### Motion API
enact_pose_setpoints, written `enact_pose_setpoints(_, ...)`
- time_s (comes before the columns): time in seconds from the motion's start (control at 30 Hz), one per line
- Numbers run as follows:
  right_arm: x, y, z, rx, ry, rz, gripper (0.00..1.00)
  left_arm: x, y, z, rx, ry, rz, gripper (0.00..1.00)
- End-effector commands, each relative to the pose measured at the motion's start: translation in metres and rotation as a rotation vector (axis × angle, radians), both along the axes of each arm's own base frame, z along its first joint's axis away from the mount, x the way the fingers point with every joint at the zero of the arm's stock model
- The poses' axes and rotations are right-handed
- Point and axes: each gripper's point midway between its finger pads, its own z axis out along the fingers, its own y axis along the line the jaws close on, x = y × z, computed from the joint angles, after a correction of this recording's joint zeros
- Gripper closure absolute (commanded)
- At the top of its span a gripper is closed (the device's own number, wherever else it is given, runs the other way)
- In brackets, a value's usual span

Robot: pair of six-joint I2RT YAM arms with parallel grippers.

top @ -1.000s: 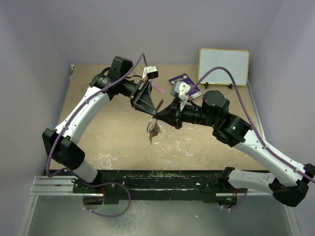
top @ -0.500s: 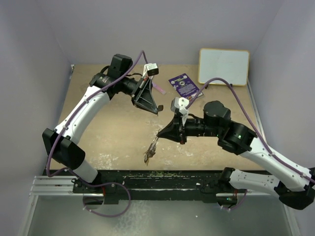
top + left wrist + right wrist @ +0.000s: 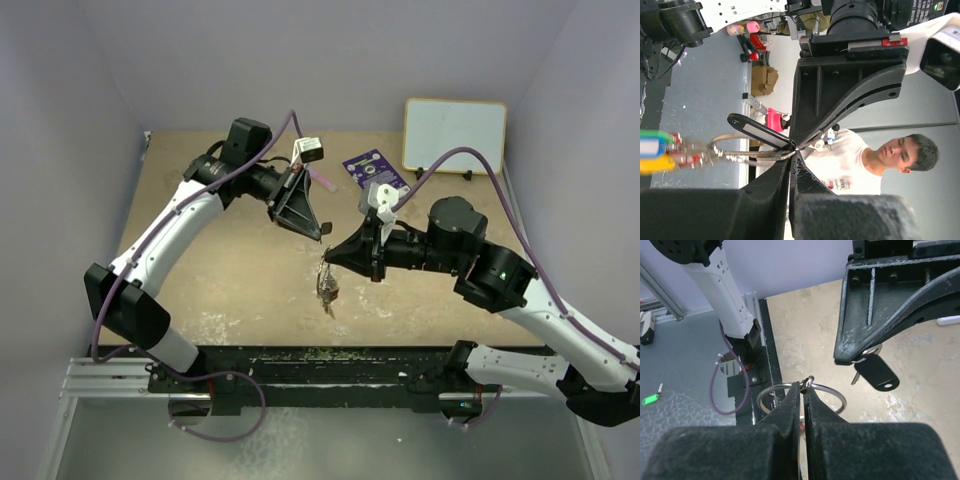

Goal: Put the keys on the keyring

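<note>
My right gripper [image 3: 803, 386] is shut on the keyring [image 3: 829, 390], a thin silvery ring held at its top edge. A bunch of keys [image 3: 327, 290] dangles from it above the table; their green, red and yellow tags [image 3: 654, 154] show at the left of the left wrist view. My left gripper [image 3: 791, 152] is shut on a single key with a black tag [image 3: 877, 371], held in the air. In the top view the left gripper [image 3: 324, 233] hangs just above and behind the right gripper [image 3: 325, 259], a short gap between the tips.
A purple card [image 3: 374, 171] lies on the tan table [image 3: 230, 270] behind the grippers. A small whiteboard [image 3: 455, 135] stands at the back right. Purple walls close in the sides. A black rail [image 3: 320, 362] runs along the near edge.
The right gripper swung down toward the front edge with the ring and keys, away from the left gripper, then came back up close under it. The left arm barely moved.
</note>
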Motion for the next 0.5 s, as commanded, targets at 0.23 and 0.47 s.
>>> enact_pose_setpoints(0.23, 0.018, -0.012, 0.025, 0.044, -0.044, -0.129, 1.00, -0.047, 0.023, 0.031, -0.165, -0.055, -0.182, 0.96)
enact_pose_setpoints(0.47, 0.024, -0.015, 0.034, 0.045, -0.060, -0.159, 1.00, -0.057, 0.026, 0.025, -0.154, -0.034, -0.191, 0.96)
